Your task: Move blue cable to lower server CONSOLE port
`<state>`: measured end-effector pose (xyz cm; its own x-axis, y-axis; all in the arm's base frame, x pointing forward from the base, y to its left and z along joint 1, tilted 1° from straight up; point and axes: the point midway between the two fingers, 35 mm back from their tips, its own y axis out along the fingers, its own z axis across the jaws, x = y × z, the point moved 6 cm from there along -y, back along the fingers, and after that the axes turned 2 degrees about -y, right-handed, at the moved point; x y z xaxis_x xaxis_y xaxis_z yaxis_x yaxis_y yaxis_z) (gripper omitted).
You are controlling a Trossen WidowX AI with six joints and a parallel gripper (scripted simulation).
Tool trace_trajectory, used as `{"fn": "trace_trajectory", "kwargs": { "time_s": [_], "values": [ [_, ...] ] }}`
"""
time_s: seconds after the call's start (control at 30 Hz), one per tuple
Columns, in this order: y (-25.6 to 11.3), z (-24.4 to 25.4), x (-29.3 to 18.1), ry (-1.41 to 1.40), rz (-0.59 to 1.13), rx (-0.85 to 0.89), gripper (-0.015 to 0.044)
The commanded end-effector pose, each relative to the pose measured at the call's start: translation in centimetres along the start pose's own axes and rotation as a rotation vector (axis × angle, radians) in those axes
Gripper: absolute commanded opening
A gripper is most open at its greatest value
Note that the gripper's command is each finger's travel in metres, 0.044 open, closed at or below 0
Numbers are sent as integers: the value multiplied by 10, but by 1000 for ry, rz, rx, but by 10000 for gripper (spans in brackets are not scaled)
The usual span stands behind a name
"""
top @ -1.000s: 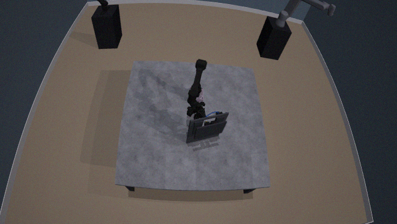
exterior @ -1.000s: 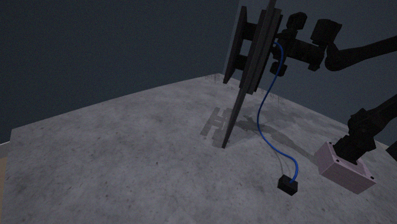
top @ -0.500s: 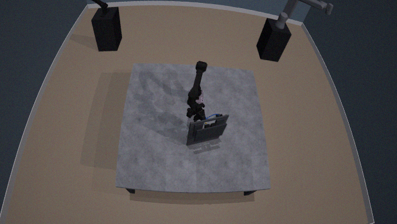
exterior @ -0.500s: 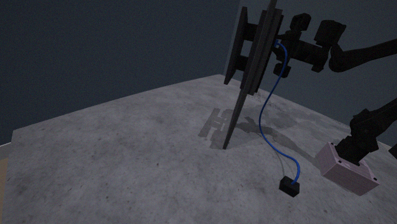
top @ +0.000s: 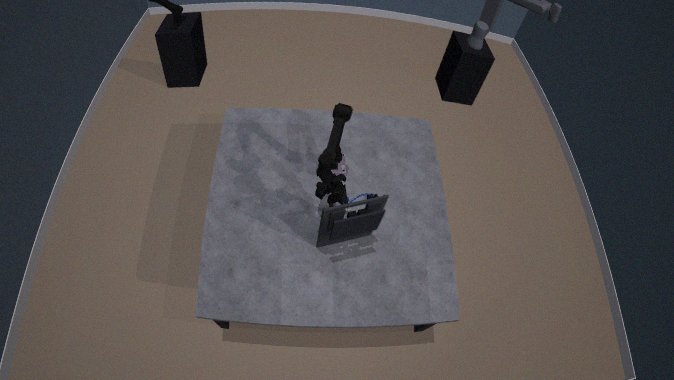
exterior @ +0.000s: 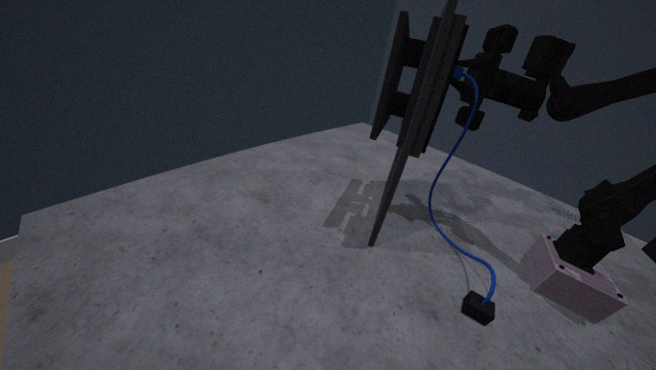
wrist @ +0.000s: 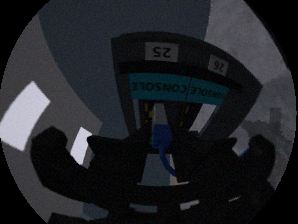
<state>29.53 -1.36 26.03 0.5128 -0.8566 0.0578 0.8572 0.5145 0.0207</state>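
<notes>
At about two o'clock in the exterior view, close to the upright dark rack [top: 327, 227] [exterior: 389, 195], the gripper [top: 338, 202] [exterior: 457, 73] [wrist: 158, 123] is clamped on the blue plug [exterior: 457, 73] [wrist: 161, 135]. In the wrist view the plug sits just below the centre, its clear end pointing to twelve o'clock, toward the teal CONSOLE label [wrist: 160, 87], which reads upside down. Above that label, also upside down, are a number tag 25 [wrist: 161, 51] at twelve o'clock and a tag 26 [wrist: 218, 64] at about one o'clock. Whether the plug's tip is inside a port, I cannot tell.

From the plug the blue cable [top: 361, 195] [exterior: 430, 195] [wrist: 165, 162] hangs in a loose curve to a small black block [exterior: 478, 308] on the grey table [top: 280, 280] [exterior: 219, 282], at about five o'clock in the exterior view. The arm's pinkish base [top: 343, 166] [exterior: 574, 304] stands at four o'clock there.
</notes>
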Motion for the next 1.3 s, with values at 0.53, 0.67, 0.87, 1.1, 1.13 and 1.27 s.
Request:
{"fn": "trace_trajectory", "kwargs": {
  "time_s": [0.53,0.67,0.87,1.1,1.13,1.27],
  "values": [
    [-13,1,0,-1,5,2,0],
    [-16,1,0,-1,5,1,0],
    [-20,1,1,-1,5,1,0],
    [-24,1,1,-1,5,0,0],
    [-25,1,1,-1,5,0,0],
    [-27,0,1,-1,5,0,0]
  ]
}}
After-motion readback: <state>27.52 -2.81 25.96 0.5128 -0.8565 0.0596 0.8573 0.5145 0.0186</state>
